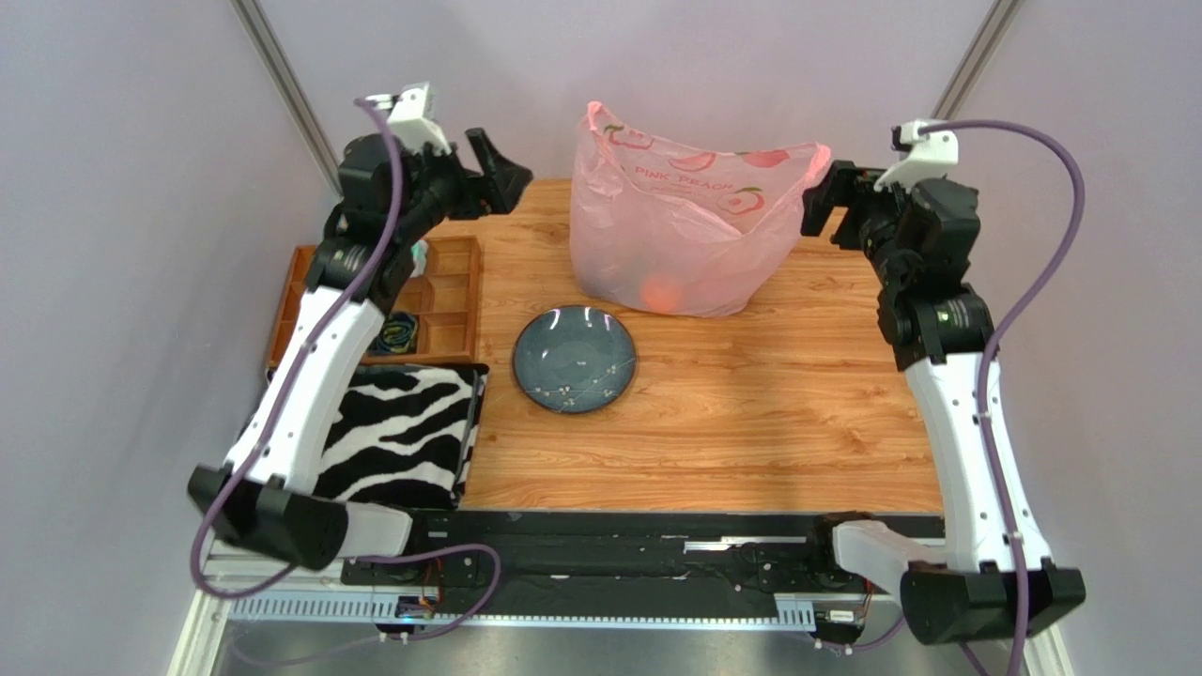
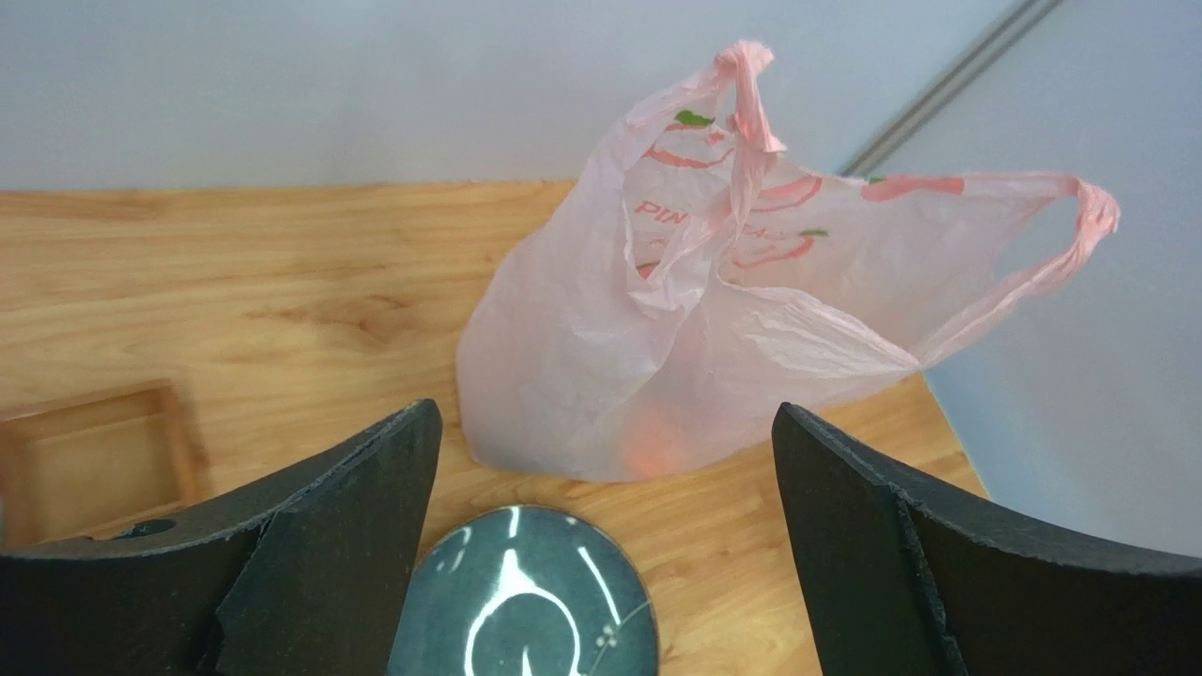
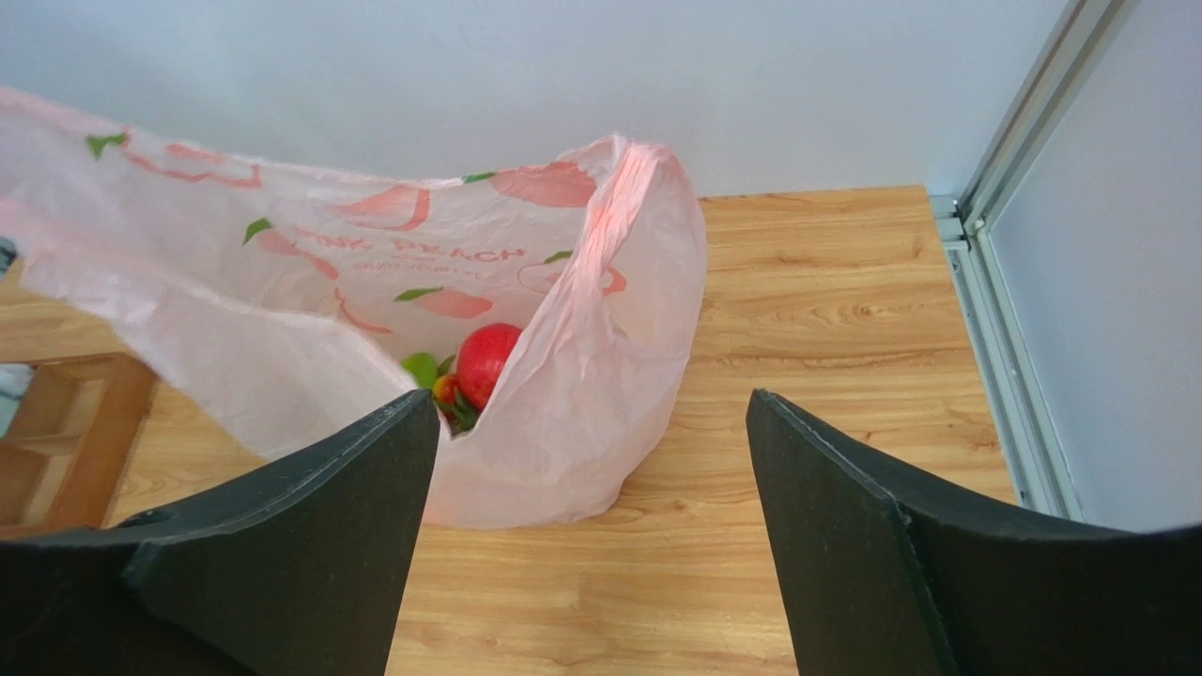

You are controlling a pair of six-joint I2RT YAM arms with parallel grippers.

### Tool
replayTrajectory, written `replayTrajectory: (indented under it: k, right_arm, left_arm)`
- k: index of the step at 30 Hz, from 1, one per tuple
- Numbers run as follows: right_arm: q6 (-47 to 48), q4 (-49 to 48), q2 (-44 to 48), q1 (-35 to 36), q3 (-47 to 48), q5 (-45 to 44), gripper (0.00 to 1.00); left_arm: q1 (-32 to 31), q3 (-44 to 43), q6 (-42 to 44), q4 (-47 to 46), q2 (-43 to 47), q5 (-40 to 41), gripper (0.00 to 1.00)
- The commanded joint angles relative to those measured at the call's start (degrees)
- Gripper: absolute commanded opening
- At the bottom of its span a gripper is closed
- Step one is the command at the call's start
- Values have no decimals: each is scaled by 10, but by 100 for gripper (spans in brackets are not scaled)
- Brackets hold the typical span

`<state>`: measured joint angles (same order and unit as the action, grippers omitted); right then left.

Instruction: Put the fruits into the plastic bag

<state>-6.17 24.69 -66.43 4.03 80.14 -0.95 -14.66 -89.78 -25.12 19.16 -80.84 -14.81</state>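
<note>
The plastic bag point(image 1: 691, 226) stands upright on the far middle of the wooden table point(image 1: 762, 409), close to the far edge, its base slumped on the boards and its two handles sticking up loose at either side. The mouth gapes toward the right. Through that gap the right wrist view shows the fruits point(image 3: 480, 369) at the bottom of the bag: a red apple point(image 3: 488, 359) with a green piece point(image 3: 421, 369) just beside it. The rest is only an orange glow through the thin pink film. No fruit can be seen outside the bag. The left gripper point(image 1: 497, 180) hangs off the bag's left side, jaws spread wide and holding nothing, clear of the plastic. The right gripper point(image 1: 823, 197) hangs off the bag's right handle, jaws likewise wide and empty, very near the plastic; whether it touches cannot be told. Just in front of the bag lies a dark blue-grey plate point(image 1: 574, 361) with nothing on it, a narrow strip of wood showing between the two. Bare wood runs from the bag's right side to the table's right edge and across the near half of the table. To the left there is a shorter stretch of wood, bounded by a compartmented wooden tray point(image 1: 445, 289) at the table's left edge, with a zebra-striped cloth point(image 1: 395, 434) lying just nearer than it.
</note>
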Motion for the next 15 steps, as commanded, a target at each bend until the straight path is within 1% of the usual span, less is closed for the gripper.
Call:
replayTrajectory:
  k: [1, 3, 5, 9, 12, 13, 15]
  right_arm:
    - [-25, -82, 74, -2, -94, 31, 85]
    - [-32, -89, 108, -3, -127, 32, 85]
    - [-37, -96, 132, -2, -174, 34, 84]
    - [-45, -113, 195, -1, -257, 21, 84]
    - [-53, -113, 235, -1, -305, 10, 83]
    - [-57, -111, 249, -2, -315, -9, 83]
    - [-59, -108, 260, -1, -332, -13, 83]
  left_arm:
    - [0, 97, 24, -25, 125, 121, 96]
    - [0, 145, 36, -9, 178, 144, 96]
    - [0, 176, 39, 9, 211, 147, 96]
    - [0, 265, 26, 20, 305, 181, 97]
    - [0, 289, 10, 47, 344, 206, 97]
    - [0, 290, 10, 54, 350, 209, 97]
    - [0, 296, 3, 75, 364, 216, 98]
